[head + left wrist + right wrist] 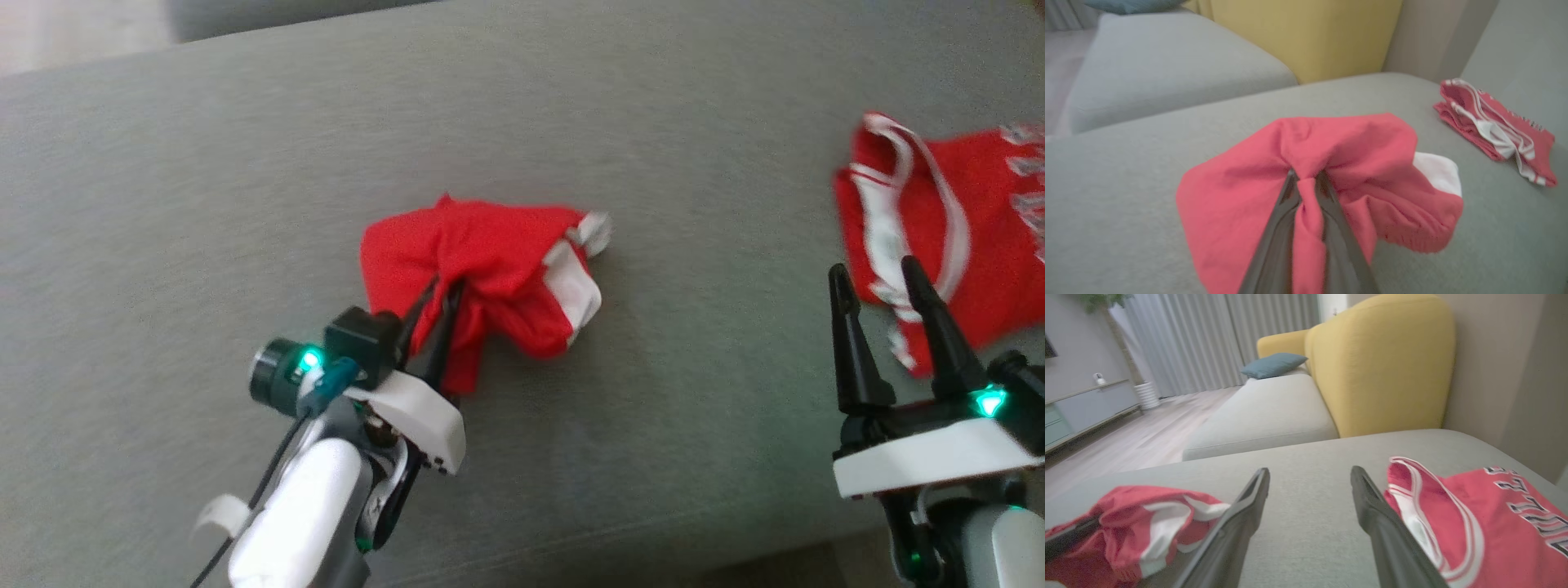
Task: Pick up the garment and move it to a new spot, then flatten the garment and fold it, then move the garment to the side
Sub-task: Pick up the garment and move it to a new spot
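Broadly, you are working over a wide grey upholstered sofa cushion [522, 122], with a mustard-yellow padded chair back [1384, 363] rising behind it in the right wrist view.

On the cushion's right side lies a red jersey with white trim and dark lettering [980, 245]. It is well apart from the piece you are handling.

The task's piece is the crumpled red garment with a white band [490, 269]. It sits near the middle of the cushion in a loose bunch. Its bulk lies beyond and to the right of your left gripper [445, 286], with the white band at the far right end. I cannot tell whether its lower folds rest on the cushion or hang just clear of it.

The left gripper's fingers are pinched nearly together with a ridge of red cloth pressed between them, which shows plainly in the left wrist view [1306, 175].

Your right gripper [875, 271] stands with its fingers spread and nothing between them. It hovers at the near edge of the lettered jersey, well to the right of the bunch.

My reading is that you are in the carrying step. The left arm is the one that matters, and the bunch trails to its right, so choose the new spot with room on that side for spreading.
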{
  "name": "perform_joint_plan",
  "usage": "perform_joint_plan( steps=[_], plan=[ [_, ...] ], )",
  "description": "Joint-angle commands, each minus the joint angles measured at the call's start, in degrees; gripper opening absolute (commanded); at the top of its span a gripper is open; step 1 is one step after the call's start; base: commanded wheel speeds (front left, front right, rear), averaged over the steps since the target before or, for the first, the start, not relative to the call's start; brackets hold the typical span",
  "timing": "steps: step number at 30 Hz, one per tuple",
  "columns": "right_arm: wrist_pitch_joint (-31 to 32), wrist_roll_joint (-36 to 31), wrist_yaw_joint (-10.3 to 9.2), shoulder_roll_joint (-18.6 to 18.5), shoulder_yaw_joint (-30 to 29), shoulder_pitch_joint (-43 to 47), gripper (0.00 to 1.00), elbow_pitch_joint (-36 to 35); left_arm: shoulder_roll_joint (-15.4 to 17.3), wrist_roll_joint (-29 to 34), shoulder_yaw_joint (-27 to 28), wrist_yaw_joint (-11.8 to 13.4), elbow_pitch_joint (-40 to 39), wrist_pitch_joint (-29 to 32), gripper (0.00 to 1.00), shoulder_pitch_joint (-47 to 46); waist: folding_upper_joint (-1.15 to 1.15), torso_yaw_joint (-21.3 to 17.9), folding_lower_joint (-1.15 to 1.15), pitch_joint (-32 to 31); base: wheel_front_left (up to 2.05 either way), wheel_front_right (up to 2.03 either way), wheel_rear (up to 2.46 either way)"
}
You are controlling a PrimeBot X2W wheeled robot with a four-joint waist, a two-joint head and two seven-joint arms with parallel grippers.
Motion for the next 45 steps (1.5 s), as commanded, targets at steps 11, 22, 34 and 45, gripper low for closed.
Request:
perform_joint_plan(
  steps=[11, 22, 34, 45],
  plan=[
    [-2.27, 0.92, -0.04, 0.48, 1.86, -2.02, 1.0, 0.89, -0.63, -0.65, 0.23, -1.59, 9.54, -4.16, 1.0, -3.15, 0.0, -5.77, 0.0, 0.81, 0.0, 0.0, 0.0],
    [0.2, -0.7, -0.04, -0.3, 1.08, 0.37, 1.0, 0.23, 1.21, -0.61, 5.43, 3.73, -2.84, -8.21, 1.0, 2.35, 0.0, 3.1, 0.0, -6.2, 0.0, 0.0, 0.0],
    [2.87, -1.84, -0.04, -0.46, 0.66, 3.37, 1.0, -0.62, 6.47, -1.32, 13.29, 7.16, -8.54, -8.34, 1.0, 10.05, 0.0, 8.97, 0.0, -9.33, 0.0, 0.0, 0.0],
    [4.16, -2.01, -0.04, -0.26, 0.63, 6.38, 1.0, -0.34, 8.74, -0.1, 12.3, 8.79, -13.17, -5.94, 1.0, 16.16, 0.0, 8.69, 0.0, -11.79, 0.0, 0.0, 0.0]
  ],
)
